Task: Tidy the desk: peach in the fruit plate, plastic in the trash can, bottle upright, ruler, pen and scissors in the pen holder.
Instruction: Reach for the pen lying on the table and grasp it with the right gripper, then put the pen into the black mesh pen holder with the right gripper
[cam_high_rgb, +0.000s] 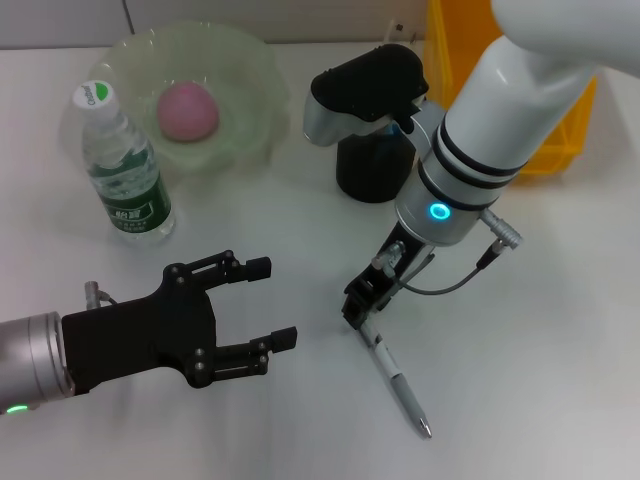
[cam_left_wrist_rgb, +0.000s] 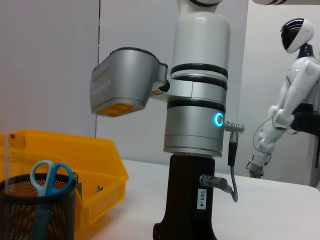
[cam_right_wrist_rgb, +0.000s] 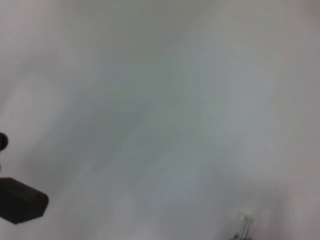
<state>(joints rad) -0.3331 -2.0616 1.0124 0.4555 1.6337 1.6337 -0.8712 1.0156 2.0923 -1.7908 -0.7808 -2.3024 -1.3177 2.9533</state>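
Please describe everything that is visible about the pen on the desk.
The pen is slim, with a silver-grey body and a darker grip section, and looks like metal or plastic. It lies flat on the white desk, slanting toward the robot. The right gripper is at its far end, touching or nearly touching it; a grasp cannot be confirmed. Nothing else touches it.

Pen holder mostly hidden behind right arm.

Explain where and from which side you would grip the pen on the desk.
Grip the pen on its barrel near the upper end, coming from above: it lies flat on the desk. The right tool is already at that end.
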